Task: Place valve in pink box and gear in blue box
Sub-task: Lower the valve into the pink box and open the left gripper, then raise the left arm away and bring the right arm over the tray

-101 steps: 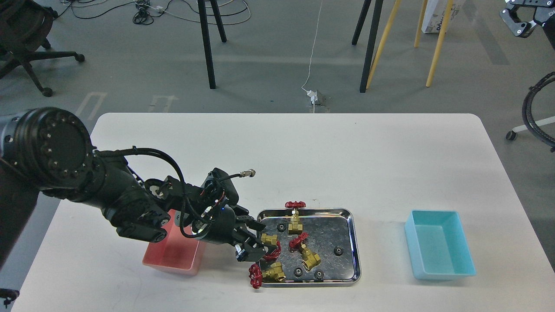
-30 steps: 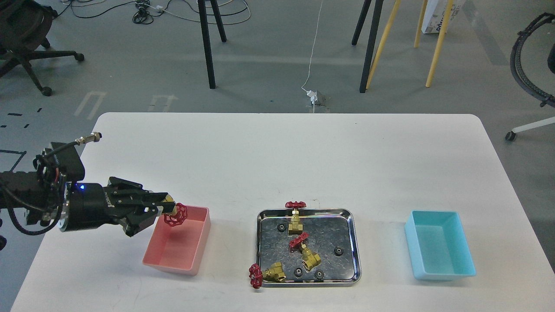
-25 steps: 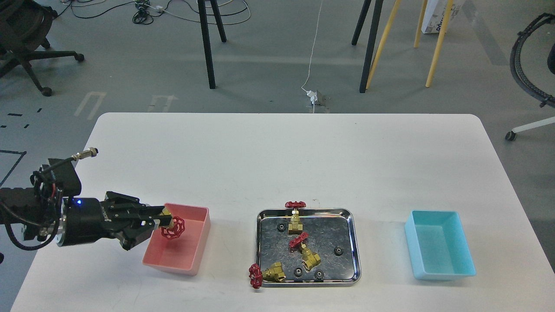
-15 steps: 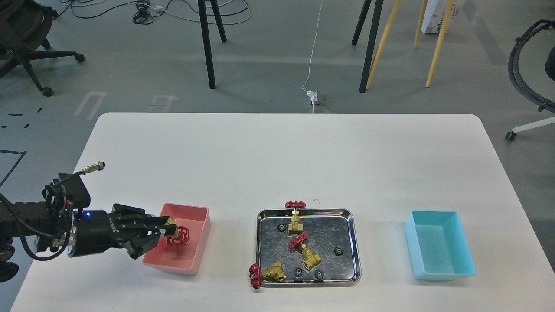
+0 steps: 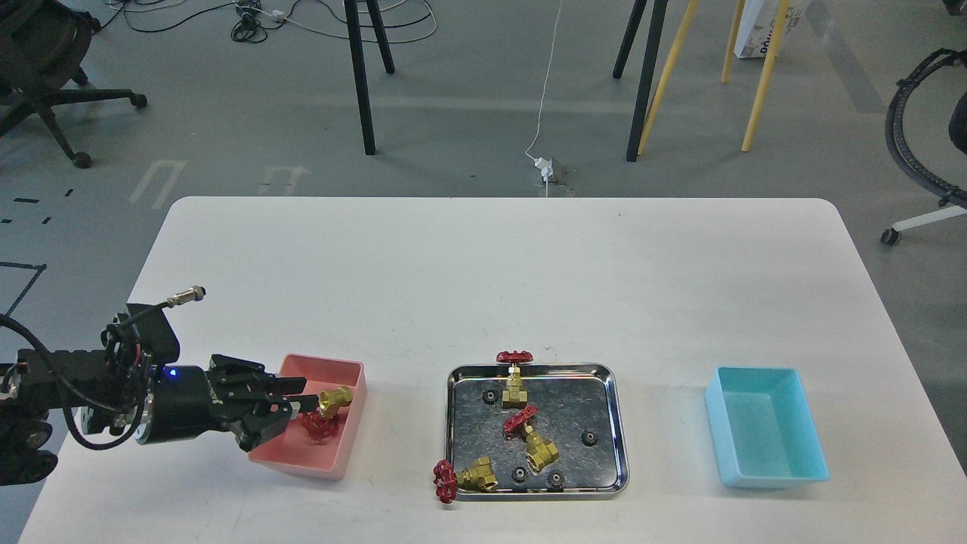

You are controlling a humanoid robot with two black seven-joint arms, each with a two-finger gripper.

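Note:
My left gripper (image 5: 300, 406) is open over the left part of the pink box (image 5: 326, 466), fingers spread. A valve (image 5: 326, 410) lies in the pink box just off the fingertips, brass body up and red handwheel down, apart from the fingers. Three more valves are at the steel tray (image 5: 616, 423): one upright at its far edge (image 5: 514, 375), one in the middle (image 5: 533, 438), one hanging over its near left corner (image 5: 464, 477). Several black gears (image 5: 588, 437) lie in the tray. The blue box (image 5: 764, 435) stands at the right with nothing in it. My right gripper is out of view.
The white table (image 5: 498, 279) holds the pink box, the tray and the blue box in a row near its front edge. Chair and easel legs and cables stand on the floor beyond the table's far edge.
My left gripper carried a valve from the tray leftward, then lowered it into the pink box. Its fingers have opened and the valve now lies in the box.

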